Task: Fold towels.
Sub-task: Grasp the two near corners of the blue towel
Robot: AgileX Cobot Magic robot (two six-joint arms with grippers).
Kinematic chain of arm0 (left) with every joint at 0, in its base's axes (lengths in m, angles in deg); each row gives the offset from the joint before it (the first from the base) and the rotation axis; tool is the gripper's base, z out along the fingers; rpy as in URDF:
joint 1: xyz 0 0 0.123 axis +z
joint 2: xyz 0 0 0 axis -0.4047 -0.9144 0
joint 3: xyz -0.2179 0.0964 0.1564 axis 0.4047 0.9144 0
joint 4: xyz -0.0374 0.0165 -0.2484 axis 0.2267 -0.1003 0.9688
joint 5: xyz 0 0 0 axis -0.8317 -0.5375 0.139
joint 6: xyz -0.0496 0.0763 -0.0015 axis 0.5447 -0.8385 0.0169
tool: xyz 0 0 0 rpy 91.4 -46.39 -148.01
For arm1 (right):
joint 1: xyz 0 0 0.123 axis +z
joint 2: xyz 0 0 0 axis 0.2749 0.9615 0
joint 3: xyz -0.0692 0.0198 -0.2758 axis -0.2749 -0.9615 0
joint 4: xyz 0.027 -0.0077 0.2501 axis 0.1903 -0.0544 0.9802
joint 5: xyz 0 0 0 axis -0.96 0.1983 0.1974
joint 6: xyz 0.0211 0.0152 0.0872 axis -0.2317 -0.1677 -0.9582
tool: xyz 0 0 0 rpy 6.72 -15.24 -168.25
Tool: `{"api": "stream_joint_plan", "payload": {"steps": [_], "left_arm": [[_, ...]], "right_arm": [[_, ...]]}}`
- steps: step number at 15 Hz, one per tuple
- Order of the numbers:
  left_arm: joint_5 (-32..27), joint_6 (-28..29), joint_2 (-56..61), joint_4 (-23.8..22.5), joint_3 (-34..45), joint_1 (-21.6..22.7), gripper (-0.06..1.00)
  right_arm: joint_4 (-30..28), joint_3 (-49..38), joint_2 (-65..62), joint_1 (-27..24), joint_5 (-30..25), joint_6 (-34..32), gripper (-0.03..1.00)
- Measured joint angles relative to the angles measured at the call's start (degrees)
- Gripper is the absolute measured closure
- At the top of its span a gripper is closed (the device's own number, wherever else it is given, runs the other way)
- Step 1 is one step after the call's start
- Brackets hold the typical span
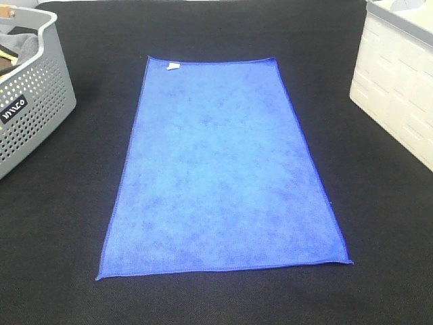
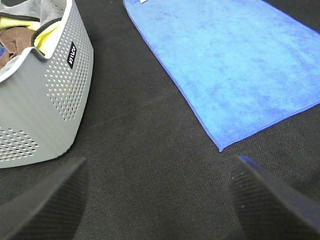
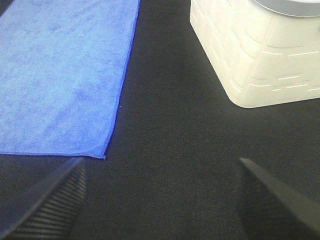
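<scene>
Only the fingertips of the robot show. The left claw (image 2: pixel 159 205) has matte black fingers (image 2: pixel 47 205) with a fine, dotted grip texture. The right claw (image 3: pixel 160 200) has equally dark, wedge-shaped fingers (image 3: pixel 52 200) ribbed in thin parallel lines.

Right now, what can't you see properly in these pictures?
- Grey basket: high view, cut by the left edge; its wall hides most cloths inside.
- White bin: high view, cut by the right edge; its inside does not show.
- White tag on the blue towel: high view, too small to read.
- Left gripper and right gripper: missing from the high view; wrist views show only fingertips, cut by the frame.
</scene>
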Motion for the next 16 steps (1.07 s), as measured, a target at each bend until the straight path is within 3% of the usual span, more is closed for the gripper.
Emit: {"api": "stream_joint_plan", "payload": {"steps": [16], "left_arm": [[0.0,0.0,0.0,0.0,0.0,0.0,0.2]], "right_arm": [[0.0,0.0,0.0,0.0,0.0,0.0,0.2]]}}
